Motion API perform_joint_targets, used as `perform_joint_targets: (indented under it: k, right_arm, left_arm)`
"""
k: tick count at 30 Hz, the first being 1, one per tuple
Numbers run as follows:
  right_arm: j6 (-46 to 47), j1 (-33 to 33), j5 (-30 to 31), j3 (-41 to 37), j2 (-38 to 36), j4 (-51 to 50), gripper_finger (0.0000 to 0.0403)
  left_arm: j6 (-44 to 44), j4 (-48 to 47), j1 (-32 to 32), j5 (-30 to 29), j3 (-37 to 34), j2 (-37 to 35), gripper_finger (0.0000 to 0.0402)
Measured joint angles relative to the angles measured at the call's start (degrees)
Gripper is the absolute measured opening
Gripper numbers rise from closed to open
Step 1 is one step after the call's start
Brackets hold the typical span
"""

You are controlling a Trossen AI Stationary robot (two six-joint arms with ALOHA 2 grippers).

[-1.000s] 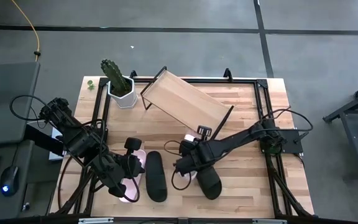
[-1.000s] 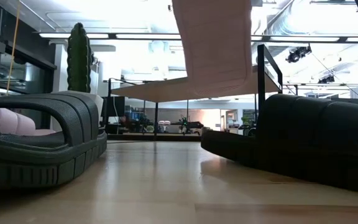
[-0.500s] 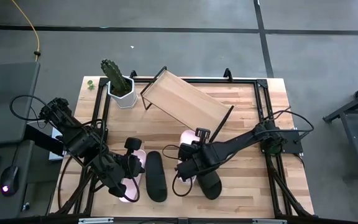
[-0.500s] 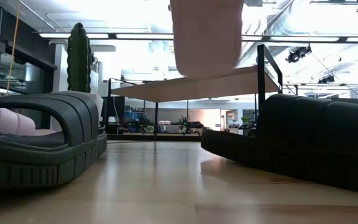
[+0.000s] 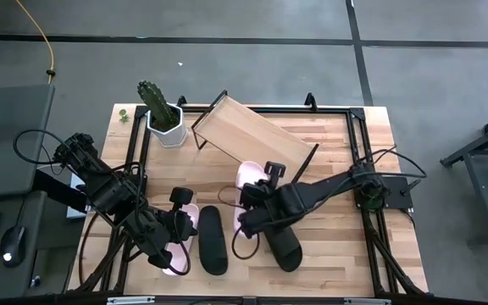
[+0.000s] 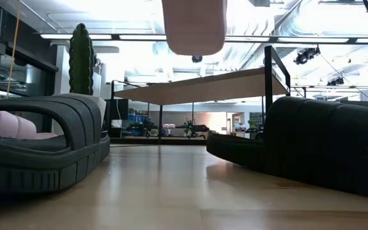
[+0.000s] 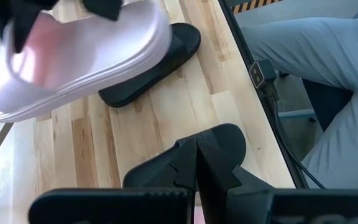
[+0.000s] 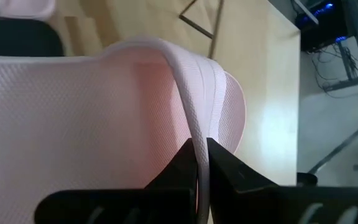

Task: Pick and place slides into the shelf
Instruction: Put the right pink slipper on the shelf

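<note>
**Pink slide lifted toward the shelf**

Since a moment ago my right gripper [image 5: 257, 196] has carried the pale pink slip-on slide with white edges [image 5: 249, 176] up and away from the black slides, so that it now hangs close to the lower edge of the slanted light-wood shelf on its thin black wire frame [image 5: 252, 135]. My right fingers are pinched together on the slide's wide strap, with the ribbed pink band squeezed between their tips. From table height the pink sole floats high above the wooden tabletop [image 6: 184, 191], clear of it.

My left gripper [image 5: 179, 222] hovers high above the near left of the table, its fingers pressed together on nothing, well above the second pale pink slide [image 5: 176, 251], which lies flat on the wood. One plain black slide [image 5: 212, 241] lies just beside it; the other black slide [image 5: 282, 246] lies under my right arm. A green cactus in a white pot [image 5: 161, 113] stands by the shelf's left end.
</note>
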Motion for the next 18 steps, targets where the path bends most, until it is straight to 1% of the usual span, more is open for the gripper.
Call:
perform_joint_targets:
  k: [6, 18]
  right_arm:
    - [-0.8, -2.6, 2.2, 0.0, 0.0, 0.0, 0.0000]
    - [-1.2, -6.6, 1.4, -0.1, -0.3, 0.0, 0.0000]
  left_arm:
    - [0.0, 0.0, 0.0, 0.0, 0.0, 0.0, 0.0001]
    - [0.0, -1.2, 0.0, 0.2, 0.0, 0.0, 0.0001]
